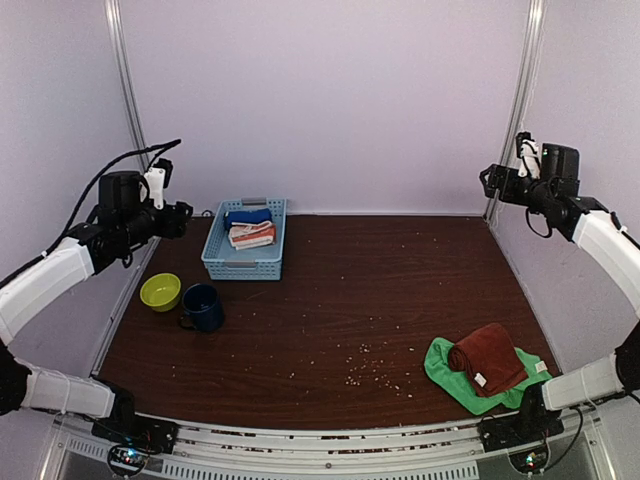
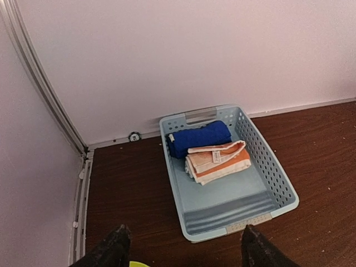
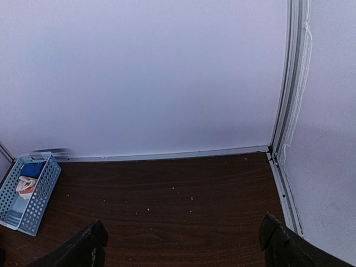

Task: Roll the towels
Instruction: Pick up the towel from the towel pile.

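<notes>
A rust-brown towel (image 1: 488, 358) with a small white tag lies folded on top of a bright green towel (image 1: 444, 368) at the near right of the table. Neither towel shows in the wrist views. My left gripper (image 1: 181, 215) is raised high at the far left, open and empty; its fingertips (image 2: 114, 245) frame the near end of a blue basket. My right gripper (image 1: 489, 179) is raised high at the far right, open and empty, its fingertips (image 3: 92, 242) over bare table.
A light blue basket (image 1: 245, 262) at the back left holds a blue cloth (image 2: 198, 138) and a white-and-orange striped cloth (image 2: 218, 162). A yellow-green bowl (image 1: 160, 291) and a dark blue mug (image 1: 203, 307) stand near it. Crumbs dot the table's middle.
</notes>
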{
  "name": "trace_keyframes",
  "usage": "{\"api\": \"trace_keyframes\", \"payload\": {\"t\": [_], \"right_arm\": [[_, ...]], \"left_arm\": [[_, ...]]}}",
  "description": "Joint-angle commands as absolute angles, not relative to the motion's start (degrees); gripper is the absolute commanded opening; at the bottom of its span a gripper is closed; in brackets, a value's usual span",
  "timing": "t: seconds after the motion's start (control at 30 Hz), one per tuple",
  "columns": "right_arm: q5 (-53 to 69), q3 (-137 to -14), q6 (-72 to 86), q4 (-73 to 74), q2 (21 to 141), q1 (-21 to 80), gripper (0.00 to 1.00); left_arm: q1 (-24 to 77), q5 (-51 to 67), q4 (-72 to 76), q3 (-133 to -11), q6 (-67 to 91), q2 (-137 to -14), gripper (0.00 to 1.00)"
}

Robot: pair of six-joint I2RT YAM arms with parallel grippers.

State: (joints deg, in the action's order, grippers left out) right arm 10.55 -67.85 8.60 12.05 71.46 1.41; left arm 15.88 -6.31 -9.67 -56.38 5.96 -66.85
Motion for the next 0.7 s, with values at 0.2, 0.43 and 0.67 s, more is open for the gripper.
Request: {"api": "trace_keyframes", "payload": {"t": [0.2, 0.43, 0.67], "right_arm": [[23.4, -66.5, -3.9, 23.1, 66.0, 0.3, 0.99], [33.9, -66.3, -25.7, 39.9, 62.4, 0.3, 0.92], [36.8, -65.5, -46.0, 60.7, 62.4, 1.4, 0.87]], "left_arm": [[32.5, 3.3, -8.9, -62.7, 8.1, -69.1, 0.64], [46.5, 7.2, -4.3, -62.2, 7.5, -74.7, 0.57], [58.8, 8.2, -3.1, -62.6, 4.8, -83.9, 0.48]]}}
